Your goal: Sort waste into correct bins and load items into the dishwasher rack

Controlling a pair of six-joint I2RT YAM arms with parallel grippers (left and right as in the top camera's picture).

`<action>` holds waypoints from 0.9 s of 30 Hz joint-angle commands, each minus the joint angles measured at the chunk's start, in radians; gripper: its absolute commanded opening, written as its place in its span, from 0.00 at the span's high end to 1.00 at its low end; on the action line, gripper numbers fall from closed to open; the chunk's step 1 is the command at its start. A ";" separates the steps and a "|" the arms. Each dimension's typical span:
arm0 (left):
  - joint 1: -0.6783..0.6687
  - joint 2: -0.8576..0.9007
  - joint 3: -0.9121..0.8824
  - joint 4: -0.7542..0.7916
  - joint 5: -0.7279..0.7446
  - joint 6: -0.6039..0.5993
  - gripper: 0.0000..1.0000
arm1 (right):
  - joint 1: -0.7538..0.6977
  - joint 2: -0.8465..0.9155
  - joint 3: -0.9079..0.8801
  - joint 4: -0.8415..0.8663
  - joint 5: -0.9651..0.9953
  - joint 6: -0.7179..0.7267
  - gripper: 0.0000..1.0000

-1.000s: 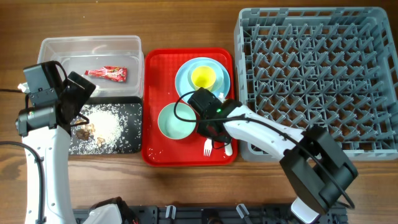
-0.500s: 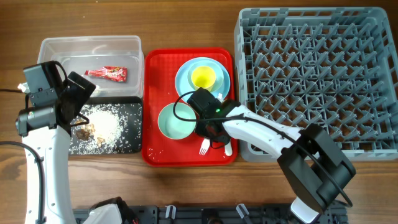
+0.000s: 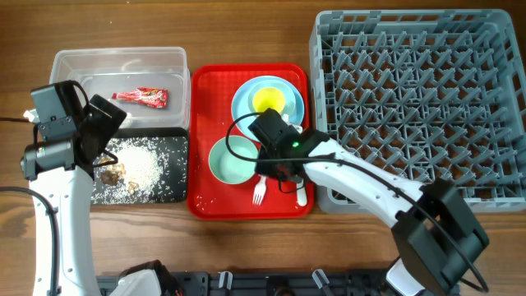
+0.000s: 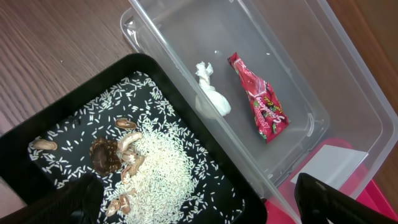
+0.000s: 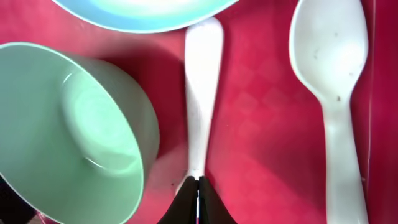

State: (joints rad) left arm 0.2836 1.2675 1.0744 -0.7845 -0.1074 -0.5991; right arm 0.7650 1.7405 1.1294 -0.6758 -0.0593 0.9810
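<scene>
My right gripper (image 3: 265, 173) is shut on nothing, above the white fork (image 3: 259, 194) on the red tray; in the right wrist view the closed fingertips (image 5: 198, 186) are empty above the fork. The white spoon (image 5: 333, 81) lies to its right. The pale green bowl (image 3: 229, 159) sits to the left. The yellow cup (image 3: 269, 102) stands in the light blue bowl and plate (image 3: 244, 99). My left gripper (image 4: 199, 205) is open and empty above the black tray (image 4: 37, 124) of rice (image 4: 161, 168). The red wrapper (image 4: 261, 99) and white scrap (image 4: 211, 93) lie in the clear tub (image 4: 186, 25).
The grey dishwasher rack (image 3: 419, 99) stands at the right, its near-left corner close to my right arm. The red tray's rim (image 3: 197, 205) lies between the bins and the rack. Bare wooden table runs along the front edge.
My right gripper has shifted left and slightly back; the fork's tines have swung left, away from the spoon. The left arm has not moved.
</scene>
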 commanded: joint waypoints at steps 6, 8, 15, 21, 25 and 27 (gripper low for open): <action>0.005 -0.010 0.008 0.002 -0.003 0.016 0.00 | 0.015 0.026 -0.025 0.064 -0.003 0.022 0.92; 0.005 -0.010 0.008 0.002 -0.003 0.016 0.00 | 0.030 0.062 -0.025 0.099 0.007 0.021 0.92; 0.005 -0.010 0.008 0.002 -0.003 0.016 0.00 | 0.035 0.124 -0.025 0.244 -0.263 -0.066 0.91; 0.005 -0.010 0.008 0.002 -0.003 0.016 0.00 | 0.035 0.050 -0.024 0.083 -0.158 0.024 0.75; 0.005 -0.010 0.008 0.002 -0.003 0.016 0.00 | 0.054 0.051 -0.026 -0.037 -0.091 0.045 0.74; 0.005 -0.010 0.008 0.002 -0.003 0.016 0.00 | 0.081 0.053 -0.026 -0.033 -0.090 0.075 0.74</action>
State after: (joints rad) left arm 0.2836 1.2675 1.0744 -0.7849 -0.1074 -0.5991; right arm 0.8234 1.8133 1.1076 -0.7109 -0.1749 1.0180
